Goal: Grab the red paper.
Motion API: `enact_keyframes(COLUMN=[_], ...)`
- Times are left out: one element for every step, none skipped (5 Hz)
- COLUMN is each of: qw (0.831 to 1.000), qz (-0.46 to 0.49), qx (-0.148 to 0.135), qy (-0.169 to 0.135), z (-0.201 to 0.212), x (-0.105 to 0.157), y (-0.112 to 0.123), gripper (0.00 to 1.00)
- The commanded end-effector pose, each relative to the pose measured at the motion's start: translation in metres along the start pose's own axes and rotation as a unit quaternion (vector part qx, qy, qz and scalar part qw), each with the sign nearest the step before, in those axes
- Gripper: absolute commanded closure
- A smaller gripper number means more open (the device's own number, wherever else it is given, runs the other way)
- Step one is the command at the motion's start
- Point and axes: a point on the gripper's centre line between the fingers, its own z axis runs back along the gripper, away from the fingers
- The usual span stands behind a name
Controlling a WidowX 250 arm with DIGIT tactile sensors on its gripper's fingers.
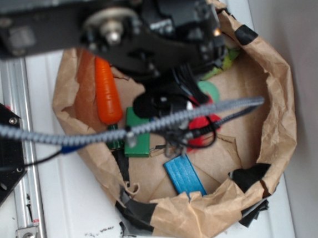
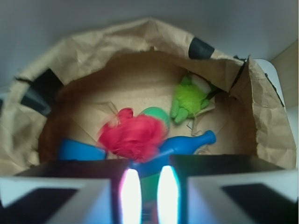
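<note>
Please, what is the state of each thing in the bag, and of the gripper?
red paper: crumpled, lying loose on the bag floor, not gripped.
carrot: lying flat beside the bag wall.
blue block: lying flat.
paper bag: open, rim crumpled.
gripper: over the bag, short of the red paper; opening unclear.

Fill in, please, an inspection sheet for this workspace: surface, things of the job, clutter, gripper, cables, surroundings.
Surface: brown paper bag rolled open as a bin, black tape on its rim, lying on a white table.
Job's things: red paper inside the bag, beside a green ball.
Clutter: orange carrot, green block, blue block, blue bottle-shaped toy, green plush.
Gripper: gripper above the red paper; open or shut cannot be told.
Cables: grey braided cable crossing over the bag.
Surroundings: metal rail at left.
</note>
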Motion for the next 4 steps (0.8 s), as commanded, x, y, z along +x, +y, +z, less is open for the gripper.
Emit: enact_keyframes(qw=[0.999, 0.999, 0.996, 0.991], qz=[0.026, -0.032, 0.033, 0.01], qx=[-0.025, -0.013, -0.084, -0.13], qy=[-0.019, 0.006, -0.001, 0.01], z=[0.003, -0.011, -0.047, -0.07], x=[0.006, 0.001, -0.002, 0.008], y=[-0.007, 0.002, 0.003, -0.001], gripper=[0.1, 0.0, 0.0, 0.0])
